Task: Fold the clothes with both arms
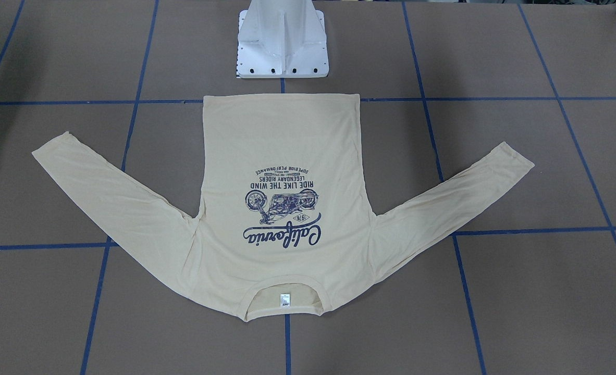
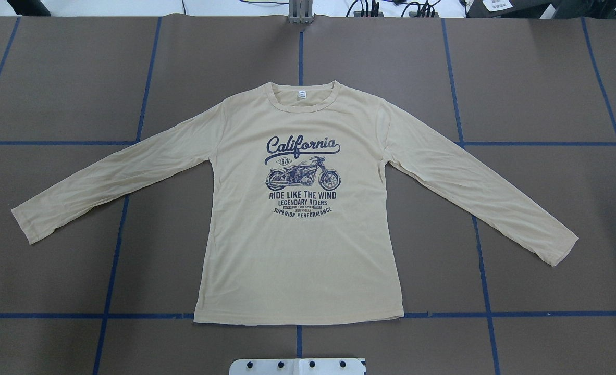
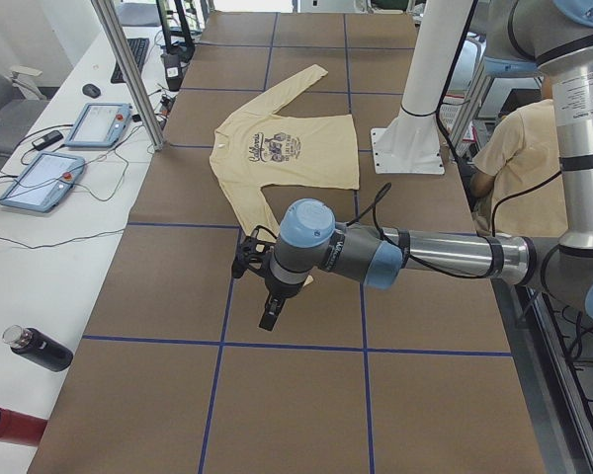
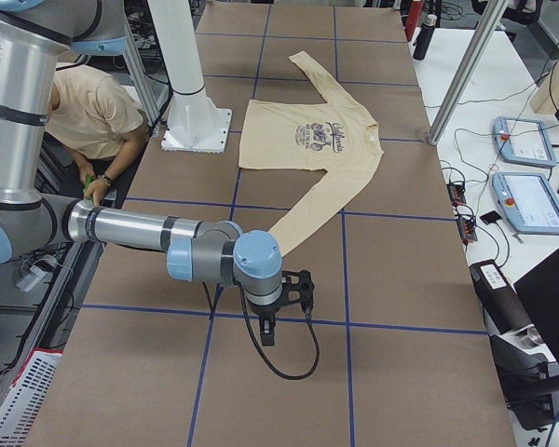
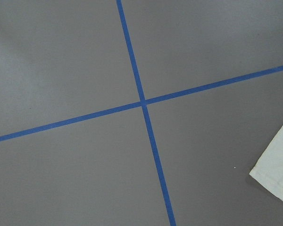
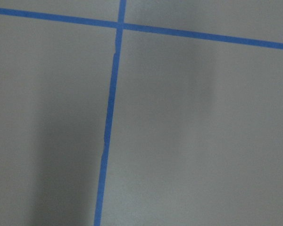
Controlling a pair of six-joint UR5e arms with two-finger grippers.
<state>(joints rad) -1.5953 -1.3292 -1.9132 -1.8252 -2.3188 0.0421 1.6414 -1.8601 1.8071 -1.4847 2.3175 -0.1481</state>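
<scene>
- Currently, a pale cream-yellow long-sleeved shirt (image 2: 297,250) is lying flat and print-up in the middle of the brown surface (image 2: 52,78). Its hem is sitting nearest the white pedestal base (image 1: 282,41), and both sleeves are spreading outward.
- The knit is looking thin, soft and light, so it is probably going to sag and drag rather than hold a shape. The cuffs, shoulders or hem corners are looking like the sensible places to pinch, one per arm.
- The left pincer (image 3: 270,314) and the right pincer (image 4: 268,331) are hanging over bare surface beyond the sleeve ends, neither touching cloth. They are showing only in the side views, so released or clenched cannot be told.
- The wrist cameras are showing no fingers. The left one is catching just a cuff corner (image 5: 278,174), and the right one only blue tape lines (image 6: 111,117).
- The neck label (image 2: 302,95) is too small to read.
</scene>
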